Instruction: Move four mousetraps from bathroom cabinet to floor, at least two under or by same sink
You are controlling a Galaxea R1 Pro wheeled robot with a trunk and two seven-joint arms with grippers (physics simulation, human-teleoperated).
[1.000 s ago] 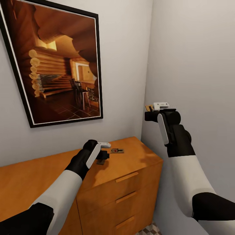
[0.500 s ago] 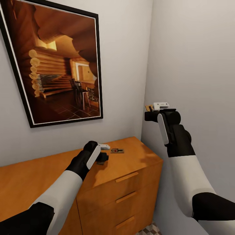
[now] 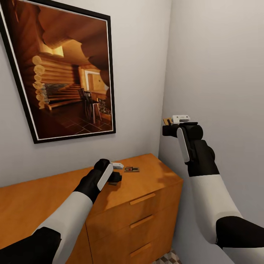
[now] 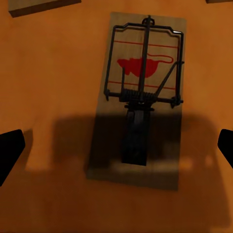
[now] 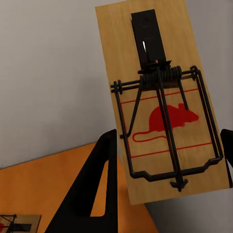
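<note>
Left gripper (image 3: 116, 172) edged lower over a mousetrap (image 4: 141, 97) on the cabinet (image 3: 146, 176), jaws spread; right gripper (image 3: 172, 123) pinches another trap (image 5: 162, 97) aloft; next: descend, close.

Four mousetraps can be counted: one mousetrap (image 5: 162, 99) held up off the cabinet (image 3: 154, 205), and three lying on its top surface, one (image 3: 131, 169) at another's (image 3: 113, 182) two o'clock. One framed picture (image 3: 62, 69) hangs on the wall. Three drawer handles show.
</note>
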